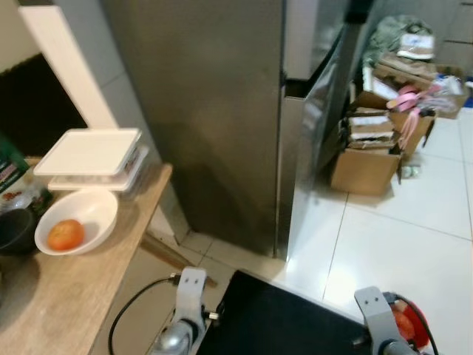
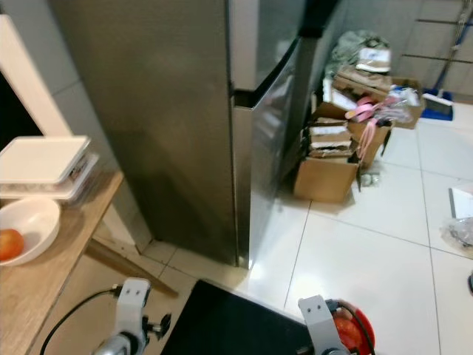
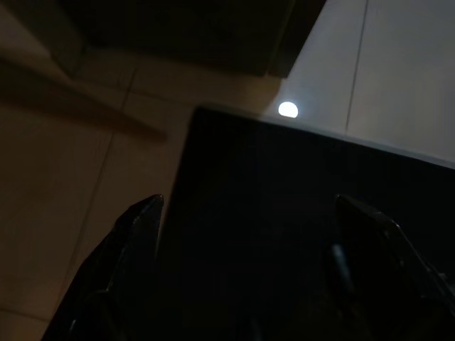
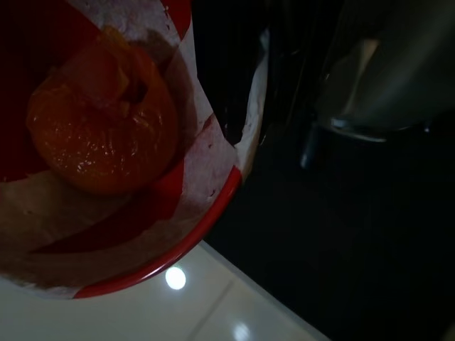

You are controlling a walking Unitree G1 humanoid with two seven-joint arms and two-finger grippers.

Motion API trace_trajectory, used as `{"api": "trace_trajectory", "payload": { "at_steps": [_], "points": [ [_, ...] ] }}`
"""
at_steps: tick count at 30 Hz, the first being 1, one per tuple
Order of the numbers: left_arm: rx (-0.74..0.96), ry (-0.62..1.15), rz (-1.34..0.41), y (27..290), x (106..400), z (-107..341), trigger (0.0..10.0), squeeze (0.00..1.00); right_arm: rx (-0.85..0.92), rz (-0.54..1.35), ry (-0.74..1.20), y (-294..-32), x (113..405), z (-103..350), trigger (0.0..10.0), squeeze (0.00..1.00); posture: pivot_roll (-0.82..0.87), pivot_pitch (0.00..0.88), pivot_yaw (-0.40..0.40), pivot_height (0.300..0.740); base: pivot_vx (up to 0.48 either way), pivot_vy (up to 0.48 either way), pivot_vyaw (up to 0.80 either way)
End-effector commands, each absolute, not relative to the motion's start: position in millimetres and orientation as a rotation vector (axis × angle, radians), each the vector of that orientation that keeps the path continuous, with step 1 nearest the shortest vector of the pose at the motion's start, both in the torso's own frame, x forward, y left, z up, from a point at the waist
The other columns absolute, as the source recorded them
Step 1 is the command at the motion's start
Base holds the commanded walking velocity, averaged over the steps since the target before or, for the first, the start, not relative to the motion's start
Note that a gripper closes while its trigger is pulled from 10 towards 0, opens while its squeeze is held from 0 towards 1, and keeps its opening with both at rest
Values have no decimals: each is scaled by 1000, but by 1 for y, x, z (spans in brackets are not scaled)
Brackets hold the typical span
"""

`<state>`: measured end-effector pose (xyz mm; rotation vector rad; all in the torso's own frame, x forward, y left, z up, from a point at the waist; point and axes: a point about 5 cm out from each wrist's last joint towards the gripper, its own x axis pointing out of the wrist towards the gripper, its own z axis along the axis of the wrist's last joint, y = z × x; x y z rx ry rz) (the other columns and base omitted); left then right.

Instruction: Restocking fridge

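Observation:
The steel fridge [image 1: 214,111] stands straight ahead, its doors shut along the right side. My right arm [image 1: 375,312] hangs low at the bottom right. Its gripper holds a red-rimmed bowl [image 4: 181,238] lined with paper, and an orange fruit [image 4: 103,135] lies in the bowl. The same red bowl [image 1: 405,325] shows beside the right wrist. My left arm [image 1: 186,307] hangs at the bottom left. The left gripper [image 3: 249,206] is open over the floor with nothing between its fingers.
A wooden table [image 1: 81,281] on the left carries a white bowl [image 1: 92,211] with an orange fruit [image 1: 65,234], a white lidded container [image 1: 92,155] and a dark bowl [image 1: 15,231]. Cardboard boxes [image 1: 369,166] stand past the fridge. A black mat [image 1: 273,318] lies at my feet.

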<state>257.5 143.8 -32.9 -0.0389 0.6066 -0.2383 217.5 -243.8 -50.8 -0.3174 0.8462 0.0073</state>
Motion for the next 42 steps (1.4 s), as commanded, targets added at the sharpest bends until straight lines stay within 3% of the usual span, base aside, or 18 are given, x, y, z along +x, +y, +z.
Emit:
{"api": "trace_trajectory", "payload": {
  "at_steps": [1,15,35,42],
  "points": [
    [-35,635,-227,150,249,-39,10000,0,-308,3,841,-242,217,-51,10000,0,-107,85,87,740,251,0,0],
    [-3,623,-299,141,248,-39,10000,0,-309,-11,853,-247,212,-53,10000,0,-118,89,91,740,52,0,0],
    [-7,633,-274,143,246,-41,10000,0,-315,-4,848,-248,214,-52,10000,0,-114,90,77,740,0,-471,0],
    [-13,638,-198,150,246,-42,10000,0,-323,12,829,-246,222,-47,10000,0,-105,90,61,740,0,0,0]
  ]
}}
